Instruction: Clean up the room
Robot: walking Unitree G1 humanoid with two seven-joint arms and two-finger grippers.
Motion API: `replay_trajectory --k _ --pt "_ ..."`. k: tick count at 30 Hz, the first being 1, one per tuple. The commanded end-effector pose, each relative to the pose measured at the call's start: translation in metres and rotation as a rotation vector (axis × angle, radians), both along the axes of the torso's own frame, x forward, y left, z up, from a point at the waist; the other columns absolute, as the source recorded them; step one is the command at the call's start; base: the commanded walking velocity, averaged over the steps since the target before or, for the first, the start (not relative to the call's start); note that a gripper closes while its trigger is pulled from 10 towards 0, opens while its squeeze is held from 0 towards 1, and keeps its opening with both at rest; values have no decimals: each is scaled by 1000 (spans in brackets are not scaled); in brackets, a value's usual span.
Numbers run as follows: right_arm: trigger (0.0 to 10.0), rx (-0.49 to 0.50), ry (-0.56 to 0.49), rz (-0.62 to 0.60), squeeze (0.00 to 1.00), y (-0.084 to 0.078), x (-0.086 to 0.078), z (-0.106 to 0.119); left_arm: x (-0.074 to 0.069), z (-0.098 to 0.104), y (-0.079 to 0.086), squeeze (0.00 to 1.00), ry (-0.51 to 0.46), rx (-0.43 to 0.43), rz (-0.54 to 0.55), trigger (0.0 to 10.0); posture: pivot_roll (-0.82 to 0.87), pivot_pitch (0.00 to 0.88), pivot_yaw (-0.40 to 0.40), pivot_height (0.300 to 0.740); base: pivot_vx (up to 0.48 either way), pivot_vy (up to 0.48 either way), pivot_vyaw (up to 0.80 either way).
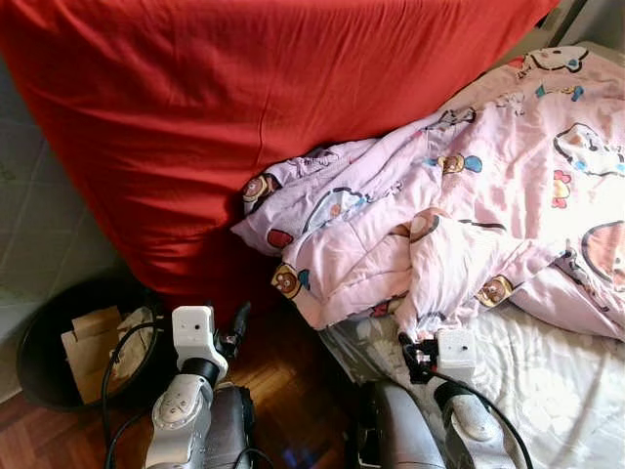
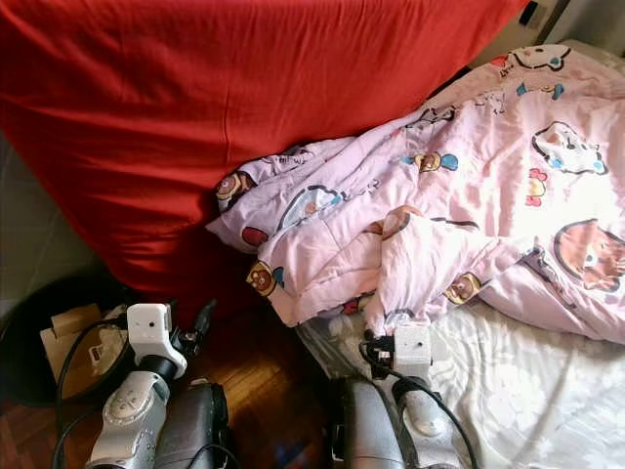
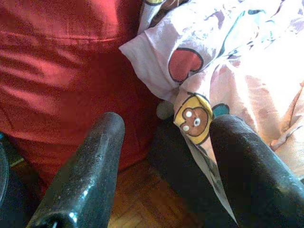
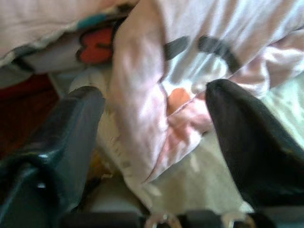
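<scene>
Pink quilt point(image 1: 488, 195): soft, thin cotton-like cloth, pale pink, printed with cartoon bears, hearts and round-faced figures outlined in black; lies crumpled in deep folds on the bed, its long axis running from the far right corner down toward the near left; one bunched corner overhangs the near left edge of the mattress and points toward the floor; a folded flap with a brown bear print hangs lowest.

Mattress point(image 1: 547, 381): white, quilted surface with a faint pattern, bare along the near right, under the quilt.

Red sheet point(image 1: 244, 107): large, smooth, matte red fabric with fine creases, draped as a broad slanting mass behind and left of the quilt, touching it along the quilt's left edge.

Floor point(image 1: 283, 381): dark reddish wood parquet, between the red sheet and the bed.

Black bin point(image 1: 39, 362): round, dark, at the near left on the floor; holds folded brown cardboard point(image 1: 93, 337).

Left gripper point(image 3: 166, 166): jaws wide apart, holding nothing; poised over the floor just beside the overhanging quilt corner, the bear print near one finger.

Right gripper point(image 4: 156, 137): jaws wide apart, a hanging fold of the quilt lying between the fingers, not clamped; at the mattress's near edge.
</scene>
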State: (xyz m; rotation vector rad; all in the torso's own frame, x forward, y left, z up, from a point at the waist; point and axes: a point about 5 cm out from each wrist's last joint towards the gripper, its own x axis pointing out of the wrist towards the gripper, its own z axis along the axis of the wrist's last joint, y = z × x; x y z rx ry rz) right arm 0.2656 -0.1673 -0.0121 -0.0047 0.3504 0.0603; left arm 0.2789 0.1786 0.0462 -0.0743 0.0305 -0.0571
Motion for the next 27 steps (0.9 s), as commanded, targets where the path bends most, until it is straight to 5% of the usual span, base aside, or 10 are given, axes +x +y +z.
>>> replay_trajectory --k 1,2,18,27 --pt "10000 -4 57 -17 212 -2 -6 -8 -6 -5 1 0 24 -5 3 10000 7 268 -34 600 0 0 0" --pt "10000 -15 68 -26 0 -4 -5 -9 -6 -5 1 0 23 -7 0 10000 12 272 -36 600 0 0 0" --pt "10000 -69 106 3 0 0 11 -3 -6 18 9 0 -52 -1 4 10000 62 352 -49 600 0 0 0" --pt "10000 -55 41 16 0 6 24 10 -12 36 18 0 -94 41 8 10000 96 396 -40 600 0 0 0"
